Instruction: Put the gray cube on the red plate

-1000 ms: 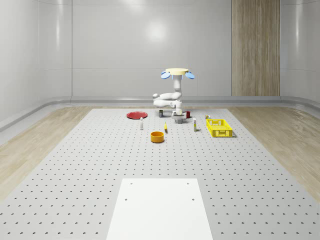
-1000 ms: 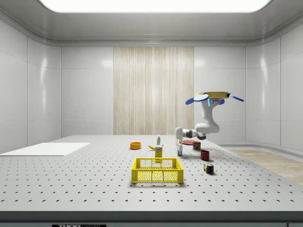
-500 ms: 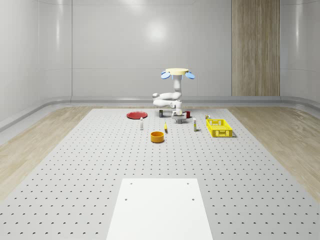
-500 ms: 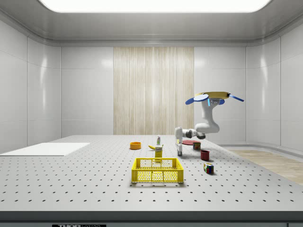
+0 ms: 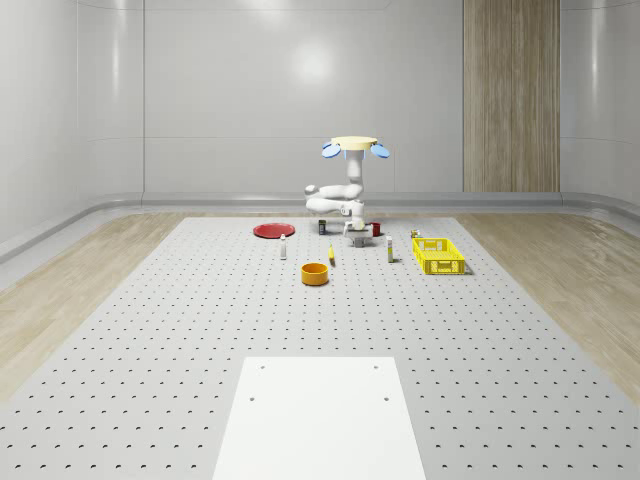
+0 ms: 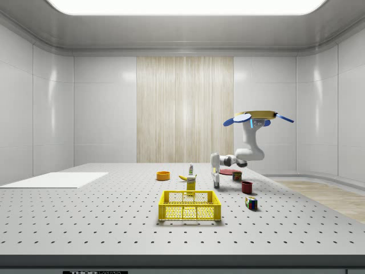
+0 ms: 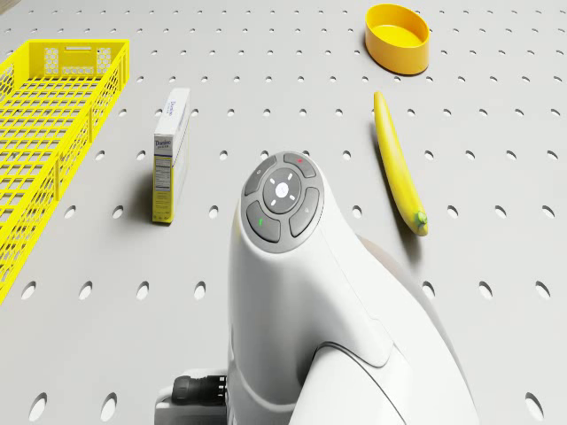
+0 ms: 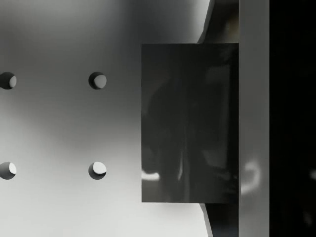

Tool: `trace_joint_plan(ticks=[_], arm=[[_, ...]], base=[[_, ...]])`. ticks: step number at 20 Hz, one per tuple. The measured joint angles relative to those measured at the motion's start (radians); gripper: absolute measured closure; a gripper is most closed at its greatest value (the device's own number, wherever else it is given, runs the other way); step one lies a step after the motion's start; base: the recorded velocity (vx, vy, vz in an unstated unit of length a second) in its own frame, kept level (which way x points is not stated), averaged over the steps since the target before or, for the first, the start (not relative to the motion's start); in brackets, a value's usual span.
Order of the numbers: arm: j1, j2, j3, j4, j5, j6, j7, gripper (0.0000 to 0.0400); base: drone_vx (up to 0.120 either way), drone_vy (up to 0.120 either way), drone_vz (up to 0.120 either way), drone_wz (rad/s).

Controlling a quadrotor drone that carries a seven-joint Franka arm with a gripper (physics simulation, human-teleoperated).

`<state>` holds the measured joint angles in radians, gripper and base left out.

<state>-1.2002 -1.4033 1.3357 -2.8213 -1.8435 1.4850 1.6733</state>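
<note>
Drone (image 5: 355, 146) hovers over table (image 5: 200, 330); gripper (image 5: 354, 238) low at gray cube (image 8: 190, 123), grip state unclear. Confirm firm hold before carrying toward red plate (image 5: 273, 230).

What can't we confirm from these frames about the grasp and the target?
- Grip state: in the wrist view the gray cube sits against a dark slab at one edge; whether it is clamped cannot be told.
- Gripper in the whole-scene view: too small to judge contact with the table.
- Drone view: the arm hides whatever is beneath it.
- Red plate: a small oval in the whole-scene view; fine detail on its surface cannot be checked.
</note>
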Motion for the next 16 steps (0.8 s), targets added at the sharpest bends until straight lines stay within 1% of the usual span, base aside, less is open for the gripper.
trace_joint_plan(ticks=[2, 4, 9, 16], arm=[[-0.002, -0.003, 0.025, -0.004, 0.025, -0.005, 0.004, 0.0149], [-0.005, -0.007, 0.055, -0.007, 0.054, -0.011, 0.007, 0.0149], [-0.011, -0.020, 0.104, -0.011, 0.105, -0.014, 0.015, 0.0150], [-0.015, -0.043, 0.128, -0.012, 0.135, 0.000, 0.020, 0.0150]], base=[[0.000, 0.000, 0.020, 0.000], [0.000, 0.000, 0.120, 0.000], [0.000, -0.120, 0.120, 0.000], [0.000, -0.120, 0.120, 0.000]])
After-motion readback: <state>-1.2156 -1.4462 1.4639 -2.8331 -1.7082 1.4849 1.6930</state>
